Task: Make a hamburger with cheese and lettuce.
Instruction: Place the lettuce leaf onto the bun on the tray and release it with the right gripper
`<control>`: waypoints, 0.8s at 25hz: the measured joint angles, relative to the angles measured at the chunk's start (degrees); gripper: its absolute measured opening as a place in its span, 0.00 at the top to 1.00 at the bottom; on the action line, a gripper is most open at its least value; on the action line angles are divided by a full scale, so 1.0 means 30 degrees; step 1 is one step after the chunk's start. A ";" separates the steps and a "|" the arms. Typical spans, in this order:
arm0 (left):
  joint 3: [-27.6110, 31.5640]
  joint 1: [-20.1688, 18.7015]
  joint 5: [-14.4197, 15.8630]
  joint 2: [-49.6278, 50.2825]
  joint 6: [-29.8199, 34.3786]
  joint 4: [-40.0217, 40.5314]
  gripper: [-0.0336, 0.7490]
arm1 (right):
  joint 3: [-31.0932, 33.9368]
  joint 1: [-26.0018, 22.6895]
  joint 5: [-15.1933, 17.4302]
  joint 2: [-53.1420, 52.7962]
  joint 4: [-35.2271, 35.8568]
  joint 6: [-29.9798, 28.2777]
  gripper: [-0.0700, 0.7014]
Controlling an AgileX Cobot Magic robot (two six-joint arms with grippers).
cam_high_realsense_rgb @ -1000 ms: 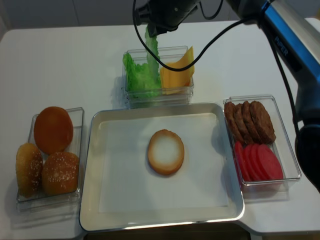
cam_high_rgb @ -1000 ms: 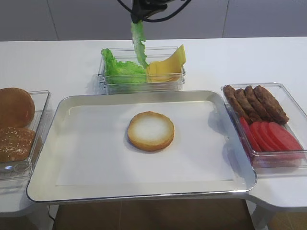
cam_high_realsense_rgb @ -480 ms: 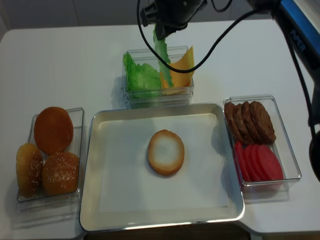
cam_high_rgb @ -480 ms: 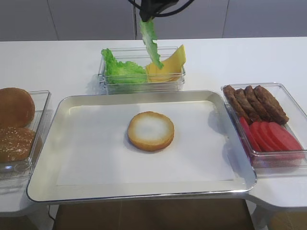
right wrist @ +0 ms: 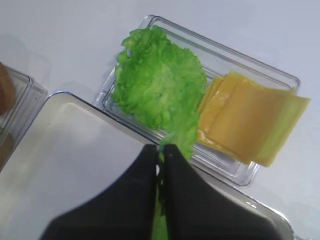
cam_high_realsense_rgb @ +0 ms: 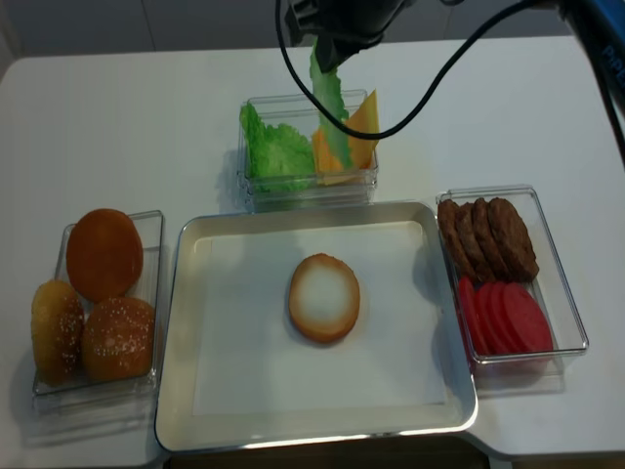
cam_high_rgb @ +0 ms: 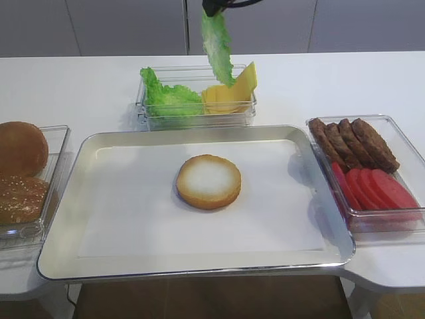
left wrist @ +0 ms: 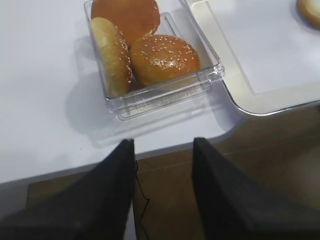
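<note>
— Lettuce (cam_high_rgb: 218,45): where is it?
— Top centre, hanging from the right claw (right wrist: 162,152) (pinched tight), above the cheese (cam_high_rgb: 232,90). Bun half (cam_high_rgb: 208,181) sits mid-tray; left claw (left wrist: 162,150) spread.

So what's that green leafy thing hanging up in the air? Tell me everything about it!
That is a lettuce leaf: thin, bright green, with frilly, crinkled edges. It dangles lengthways, top end pinched in the shut right gripper, lower tip hanging free above the clear box at the back of the table. Nothing else touches it. In that box lie more lettuce on the left and yellow cheese slices on the right. The bun half waits on the tray in front, still bare.
</note>
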 joint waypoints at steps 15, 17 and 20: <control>0.0000 0.0000 0.0000 0.0000 0.0000 0.0000 0.59 | 0.4300 0.0000 0.0029 -0.3937 -0.0613 0.0000 0.85; 0.0000 0.0000 0.0000 0.0000 0.0000 0.0000 0.59 | 0.5039 0.0000 0.0029 -0.4471 -0.0866 0.0000 0.85; 0.0000 0.0000 0.0000 0.0000 0.0000 0.0000 0.59 | 0.6381 0.0000 0.0029 -0.5130 -0.0919 0.0000 0.85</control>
